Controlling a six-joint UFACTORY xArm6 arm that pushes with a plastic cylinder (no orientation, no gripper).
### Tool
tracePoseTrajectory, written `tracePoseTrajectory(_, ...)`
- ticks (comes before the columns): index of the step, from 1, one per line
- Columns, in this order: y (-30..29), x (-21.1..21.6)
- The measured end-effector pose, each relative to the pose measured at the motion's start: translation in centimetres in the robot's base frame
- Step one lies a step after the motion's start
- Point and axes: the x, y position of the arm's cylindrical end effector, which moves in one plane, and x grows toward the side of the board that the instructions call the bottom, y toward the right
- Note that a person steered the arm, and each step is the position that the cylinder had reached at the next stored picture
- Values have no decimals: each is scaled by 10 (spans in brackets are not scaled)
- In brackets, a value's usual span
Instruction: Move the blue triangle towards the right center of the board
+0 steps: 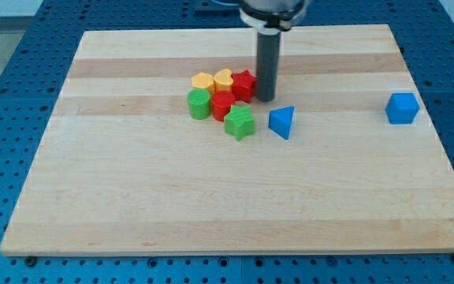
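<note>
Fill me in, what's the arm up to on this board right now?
The arm's rod is down on the wooden board, meant to push the blue triangle toward the right centre. My tip sits beside the red star, just above and to the view's left of the triangle, not touching it. To the left is a cluster: yellow hexagon, yellow heart, green cylinder, another red block, green star. A blue cube sits alone at the right edge.

Single arm entering from the view's top, dark rod (266, 67) held upright, my tip (266, 99) down at centre.
</note>
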Motion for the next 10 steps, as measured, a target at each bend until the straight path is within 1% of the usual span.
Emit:
tracePoseTrajectory(1,124,-15)
tracePoseTrajectory(2,260,-34)
tracePoseTrajectory(3,280,-10)
tracePoseTrajectory(4,238,67)
tracePoseTrajectory(5,153,68)
tracePoseTrajectory(6,194,68)
tracePoseTrajectory(7,278,76)
tracePoseTrajectory(8,266,60)
tracePoseTrajectory(9,190,20)
tracePoseTrajectory(10,174,-6)
